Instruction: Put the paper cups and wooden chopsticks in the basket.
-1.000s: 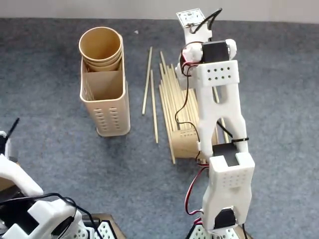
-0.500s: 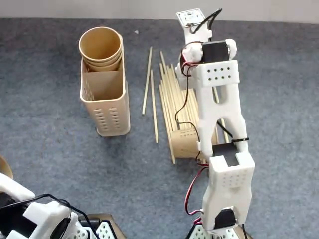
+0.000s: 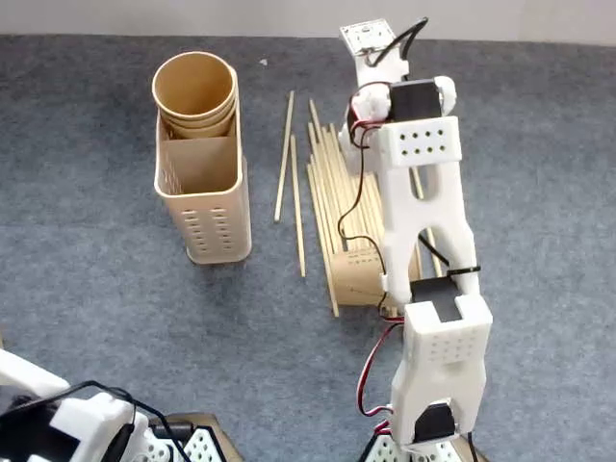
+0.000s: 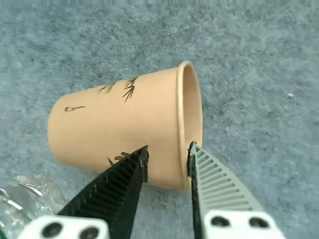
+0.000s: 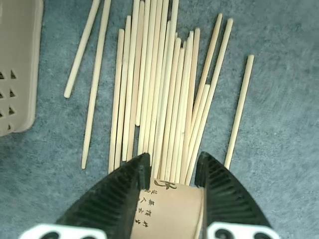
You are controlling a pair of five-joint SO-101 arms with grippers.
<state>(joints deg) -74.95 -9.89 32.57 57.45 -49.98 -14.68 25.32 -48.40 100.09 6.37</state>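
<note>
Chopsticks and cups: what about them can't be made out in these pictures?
High view: the right arm covers much of the tipped cup and some chopsticks.
Right wrist view: that cup's base runs off the edge, behind the right gripper.
High view: the cups stacked in the basket nest, so their number is unclear.

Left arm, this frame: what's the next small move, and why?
Probably close the left gripper on the paper cup. Its jaws stand open with their tips at the rim end of the cup, which lies on its side on the carpet, not yet gripped. Other cups already sit stacked in the basket, so this one likely goes there after.
</note>
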